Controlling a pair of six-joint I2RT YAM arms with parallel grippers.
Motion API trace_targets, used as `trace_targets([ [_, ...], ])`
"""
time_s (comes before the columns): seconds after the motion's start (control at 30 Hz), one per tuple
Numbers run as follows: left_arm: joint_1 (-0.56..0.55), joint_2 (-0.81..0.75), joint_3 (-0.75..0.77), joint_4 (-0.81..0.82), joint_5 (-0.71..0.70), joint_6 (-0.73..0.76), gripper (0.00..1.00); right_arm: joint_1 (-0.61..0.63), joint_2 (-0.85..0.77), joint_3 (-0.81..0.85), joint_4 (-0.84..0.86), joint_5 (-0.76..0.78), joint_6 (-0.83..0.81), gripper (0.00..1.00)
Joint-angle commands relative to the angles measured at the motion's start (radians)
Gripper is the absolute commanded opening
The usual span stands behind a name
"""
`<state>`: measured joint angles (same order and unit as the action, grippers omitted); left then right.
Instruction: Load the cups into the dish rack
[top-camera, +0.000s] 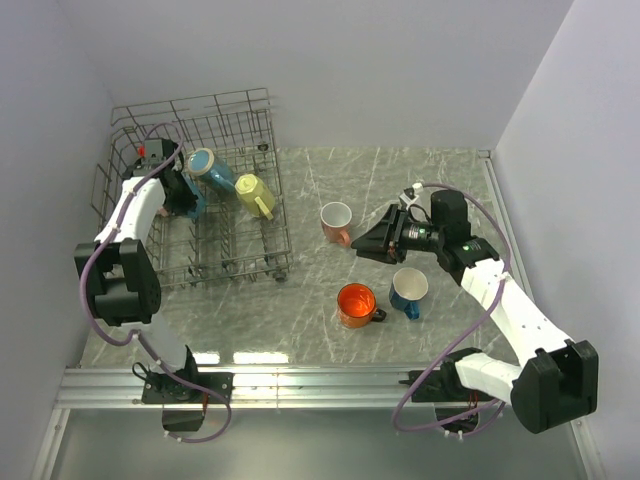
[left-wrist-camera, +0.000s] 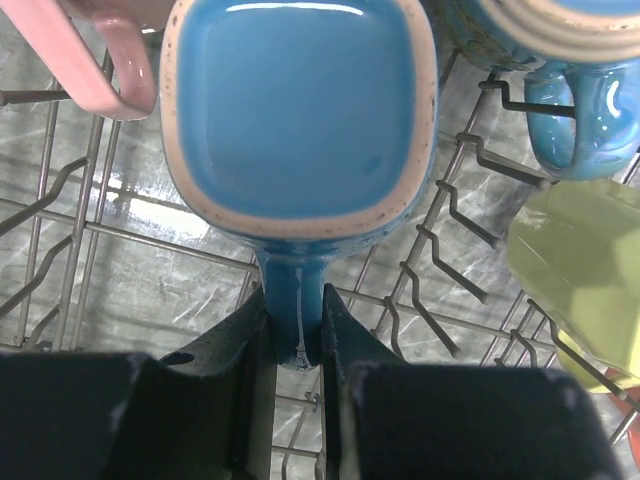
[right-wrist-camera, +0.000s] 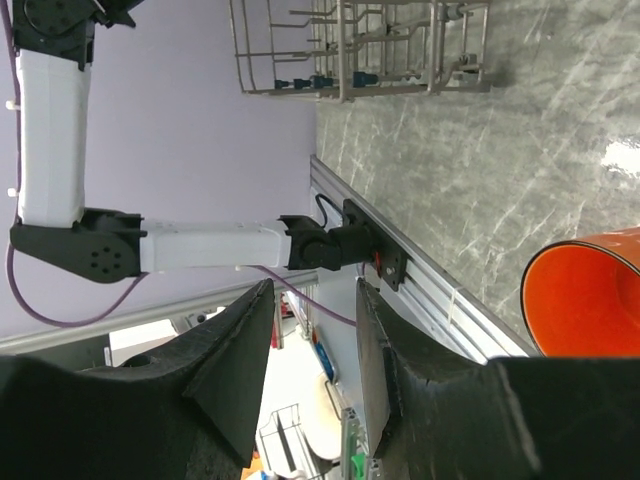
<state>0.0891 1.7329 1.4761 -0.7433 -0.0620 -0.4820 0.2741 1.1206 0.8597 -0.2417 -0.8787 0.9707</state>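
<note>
Black jaws of the left gripper (left-wrist-camera: 298, 335) fill the bottom of the left wrist view, clenched on the thin handle of a blue mug (left-wrist-camera: 300, 110). The mug is inside the dish rack (top-camera: 230, 255), near its left wall, above the wire tines. Its base faces the wrist camera, its handle points straight back at the gripper, and its base-to-mouth axis runs away from the lens toward the rack floor (whether it already rests on the wires cannot be told). A pink mug (left-wrist-camera: 100, 50) sits just beside it, with a light blue mug (left-wrist-camera: 585, 120) and a yellow mug (left-wrist-camera: 580, 270) nearby.

Risk, as a judgement: with only the handle pinched, the mug could swivel. Letting go before it settles between tines could tip it into its neighbours.

Over the table (top-camera: 450, 180), the right gripper (right-wrist-camera: 313, 305) is parted and empty, among a salmon mug (top-camera: 336, 218), an orange mug (top-camera: 357, 303) and a dark blue mug (top-camera: 409, 289).
</note>
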Motion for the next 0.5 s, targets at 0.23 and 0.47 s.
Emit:
trace_targets([
  [0.23, -0.009, 0.011, -0.017, -0.030, -0.006, 0.039, 0.29, -0.010, -0.004, -0.004, -0.010, 0.007, -0.035, 0.45],
  [0.47, -0.011, -0.026, -0.027, -0.033, -0.006, 0.046, 0.55, -0.012, -0.008, -0.011, -0.025, 0.017, -0.046, 0.45],
])
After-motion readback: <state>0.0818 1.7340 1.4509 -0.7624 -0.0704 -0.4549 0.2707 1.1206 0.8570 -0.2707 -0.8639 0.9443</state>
